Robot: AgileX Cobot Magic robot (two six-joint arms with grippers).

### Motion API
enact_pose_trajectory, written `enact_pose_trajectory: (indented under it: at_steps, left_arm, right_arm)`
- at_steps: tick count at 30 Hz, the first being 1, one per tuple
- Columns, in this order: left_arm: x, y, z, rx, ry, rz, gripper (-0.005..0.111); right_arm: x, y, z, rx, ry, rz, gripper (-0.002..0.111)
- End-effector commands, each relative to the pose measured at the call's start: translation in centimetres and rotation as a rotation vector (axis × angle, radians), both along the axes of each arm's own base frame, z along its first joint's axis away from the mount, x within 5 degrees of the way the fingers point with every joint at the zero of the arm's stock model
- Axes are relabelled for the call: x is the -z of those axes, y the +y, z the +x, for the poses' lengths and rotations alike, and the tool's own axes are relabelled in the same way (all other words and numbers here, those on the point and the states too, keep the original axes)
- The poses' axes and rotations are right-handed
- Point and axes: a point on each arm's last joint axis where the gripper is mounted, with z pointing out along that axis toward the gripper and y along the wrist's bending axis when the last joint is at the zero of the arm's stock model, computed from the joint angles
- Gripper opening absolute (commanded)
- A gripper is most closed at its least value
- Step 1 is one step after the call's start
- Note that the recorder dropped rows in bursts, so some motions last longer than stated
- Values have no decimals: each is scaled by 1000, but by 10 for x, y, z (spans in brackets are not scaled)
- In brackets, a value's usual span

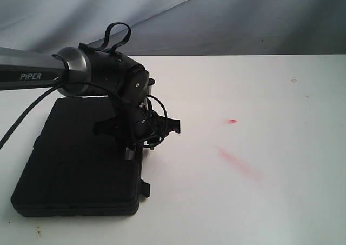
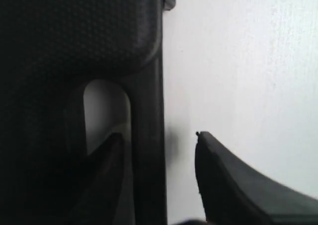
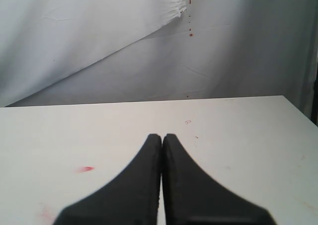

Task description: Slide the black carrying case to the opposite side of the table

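The black carrying case [image 1: 81,164] lies flat on the left part of the white table [image 1: 259,93]. My left gripper [image 1: 132,147] points down at the case's right edge. In the left wrist view the textured case [image 2: 74,36] fills one side, and my left gripper [image 2: 159,135] stands open astride its handle bar [image 2: 146,101]. One finger sits in the handle slot; the other finger [image 2: 223,175] is over the bare table [image 2: 248,61], with a gap to the bar. My right gripper [image 3: 162,135] is shut and empty above the table [image 3: 238,135]; the exterior view does not show it.
Pink-red smears [image 1: 238,161] and a small red spot [image 1: 231,120] mark the tabletop to the right of the case. A grey cloth backdrop [image 1: 216,18] hangs behind the table's far edge. The left arm's cable loops near the wrist.
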Motion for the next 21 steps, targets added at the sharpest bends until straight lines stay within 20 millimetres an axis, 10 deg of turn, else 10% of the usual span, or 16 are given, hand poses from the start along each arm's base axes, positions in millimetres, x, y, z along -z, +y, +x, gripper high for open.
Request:
enact_pose_trajectory:
  at_steps: [1, 7, 21]
  left_arm:
    - [-2, 0, 2, -11, -15, -6, 31]
    - [-2, 0, 2, -11, -15, -6, 0]
    - [-2, -2, 3, -102, -17, -47, 0]
  right_arm:
    - [1, -1, 0, 8, -7, -10, 0]
    - [1, -1, 0, 8, -7, -10, 0]
    - [1, -1, 0, 8, -7, -10, 0]
